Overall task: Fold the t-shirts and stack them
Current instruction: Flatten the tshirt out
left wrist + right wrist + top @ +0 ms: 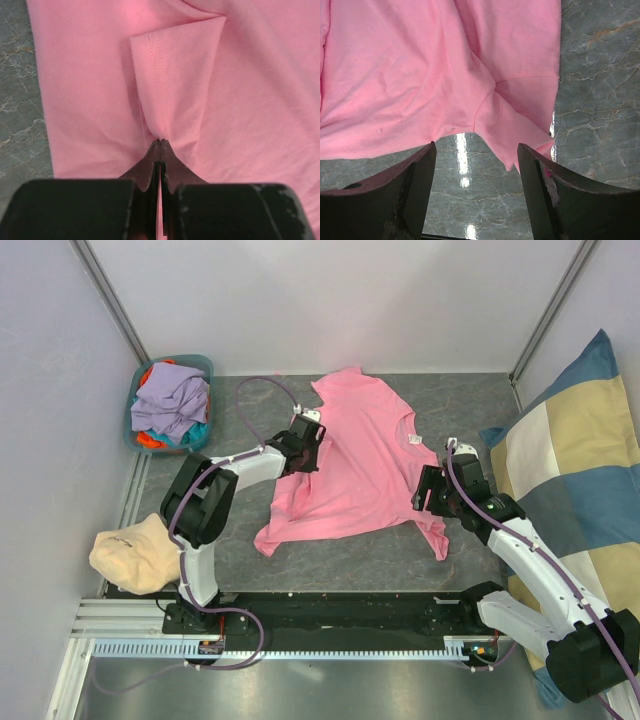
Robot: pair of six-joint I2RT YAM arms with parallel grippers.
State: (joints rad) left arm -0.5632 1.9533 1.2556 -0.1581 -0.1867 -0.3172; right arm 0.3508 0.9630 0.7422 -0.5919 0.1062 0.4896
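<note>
Lying spread across the grey counter [380, 550], between the checked cushion [570, 450] on the right and the basket [133, 425] of other shirts [172, 400] in the far left corner, the pink t-shirt [355, 465] is sitting mostly flat but rumpled, with its neck toward the right. The step in hand appears to be smoothing this shirt flat.

The left pincer [160, 142] is clamping fully closed on a raised pleat of pink cloth at the shirt's left side. A doubled-over flap [175, 75] with a stitched hem is showing just ahead of its tips; whether that hem belongs to a sleeve or the bottom edge is not clear. The right pincer [476, 148] is hanging wide open and holding nothing, low over the near edge where a sleeve [525, 115] is joining the body, with the sleeve's tip just beside one finger.

Doing this well is probably depending on the left grip alone holding the doubled-over cloth. The left arm alone should then be drawing the cloth out to the left, so the cloth is opening flat. The left grip is looking thin, so a slow pull is the safer choice.
</note>
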